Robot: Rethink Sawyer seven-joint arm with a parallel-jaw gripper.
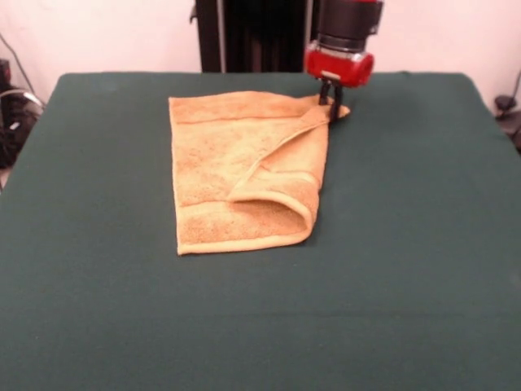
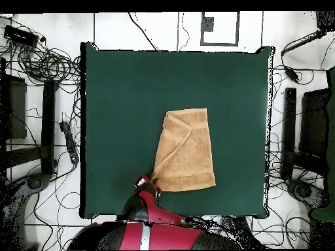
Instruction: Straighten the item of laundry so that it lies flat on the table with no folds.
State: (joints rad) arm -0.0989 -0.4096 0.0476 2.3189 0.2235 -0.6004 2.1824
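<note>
Pincer (image 1: pixel 331 104) clamped on towel (image 1: pixel 244 175) corner | one edge folded over | table (image 1: pixel 407 244) open all round

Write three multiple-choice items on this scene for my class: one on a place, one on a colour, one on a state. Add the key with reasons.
1. Where is the gripper?
A. at a far corner of the towel
B. at the table's near edge
C. off the table

2. What colour is the table?
A. white
B. dark green
C. red

3. How does the towel lie?
A. rolled up
B. fully flat
C. one side folded over

Key: 1 A, it meets the corner by the robot; 2 B, the cloth cover is green; 3 C, a flap lies doubled over.
</note>
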